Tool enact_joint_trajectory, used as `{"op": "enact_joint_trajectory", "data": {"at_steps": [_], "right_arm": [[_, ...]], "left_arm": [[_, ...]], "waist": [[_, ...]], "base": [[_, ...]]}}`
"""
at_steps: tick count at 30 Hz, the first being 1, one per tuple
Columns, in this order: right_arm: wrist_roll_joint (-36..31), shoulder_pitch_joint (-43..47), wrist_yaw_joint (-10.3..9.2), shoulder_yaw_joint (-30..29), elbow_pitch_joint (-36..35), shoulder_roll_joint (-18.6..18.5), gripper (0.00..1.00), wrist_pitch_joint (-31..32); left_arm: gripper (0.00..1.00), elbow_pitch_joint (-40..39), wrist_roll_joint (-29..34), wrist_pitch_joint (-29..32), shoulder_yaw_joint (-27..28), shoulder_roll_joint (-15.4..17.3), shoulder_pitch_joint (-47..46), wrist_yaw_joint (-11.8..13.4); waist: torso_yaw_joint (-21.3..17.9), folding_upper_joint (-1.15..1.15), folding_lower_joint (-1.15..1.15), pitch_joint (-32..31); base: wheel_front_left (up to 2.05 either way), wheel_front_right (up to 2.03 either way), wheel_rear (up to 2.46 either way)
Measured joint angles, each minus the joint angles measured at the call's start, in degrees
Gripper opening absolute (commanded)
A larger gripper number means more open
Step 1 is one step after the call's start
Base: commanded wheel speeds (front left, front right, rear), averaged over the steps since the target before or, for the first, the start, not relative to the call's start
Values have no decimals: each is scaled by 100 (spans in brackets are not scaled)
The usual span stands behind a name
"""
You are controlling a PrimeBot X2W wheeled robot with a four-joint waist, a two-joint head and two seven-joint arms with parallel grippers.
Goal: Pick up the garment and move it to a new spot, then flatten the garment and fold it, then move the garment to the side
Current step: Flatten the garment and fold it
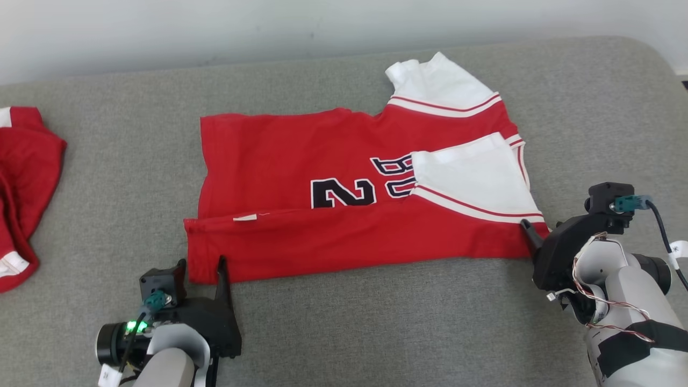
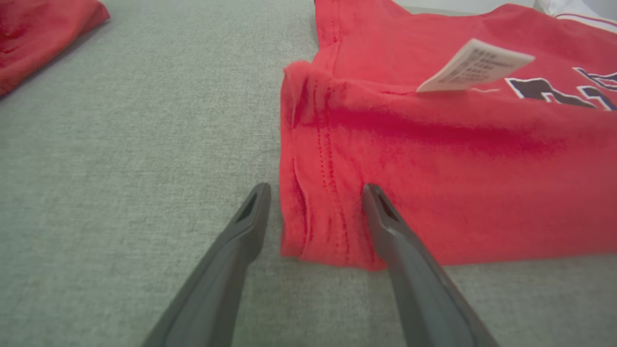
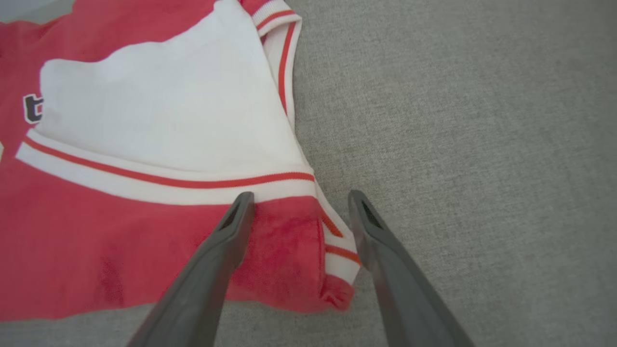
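jersey: a red basketball jersey (image 1: 301, 156) with white sleeves is laid out flat and sideways in the middle of the grey upholstered surface (image 1: 376, 322), hem to the left.
near edge: the long strip (image 1: 349, 236) closest to the robot is doubled over onto the front, right up to the black number. A first lengthwise fold looks done, judging by how it lies.
sleeve: the near white sleeve (image 1: 473, 174) is tucked in on top of the body, probably so the outline stays a tidy rectangle.
care label: a small white tag (image 2: 475, 65) is left poking out along the fold line, near the hem.
left fingers (image 2: 385, 221): spread wide, nothing held. The hem-end corner of the fold is straddled, one tip over the cloth and one over bare upholstery.
right fingers (image 3: 231, 231): also spread wide with nothing gripped, set either side of the opposite corner.
why there: both ends of the floppy edge are covered at once, presumably so it's kept straight.
still to do: the far half folded over, then the shift aside.
other red garment (image 1: 21, 177): bunched at the far left, well apart.
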Motion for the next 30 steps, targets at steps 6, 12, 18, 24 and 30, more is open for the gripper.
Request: {"op": "enact_joint_trajectory", "data": {"at_steps": [6,12,18,24,30], "right_arm": [[-321,-147,0,-107,215,-19,100,174],[-330,-196,0,-127,276,-32,23,487],[-83,-39,13,-100,112,-26,0,511],[104,464,15,-194,-285,-111,0,542],[238,1014,15,-330,-816,-168,0,684]], "left_arm": [[100,98,21,138,-123,-36,-178,-4],[0,194,-108,246,-134,-85,-252,-113],[0,238,-275,292,-107,-122,-186,-207],[0,88,-380,304,-102,-97,165,-257],[0,-234,-428,442,-146,-21,627,-256]], "waist": [[120,-2,-1,223],[218,-3,-1,305],[207,-1,0,198],[177,0,1,-42],[159,0,1,-294]], "base": [[0,0,0],[0,0,0],[0,0,0],[0,0,0],[0,0,0]]}}
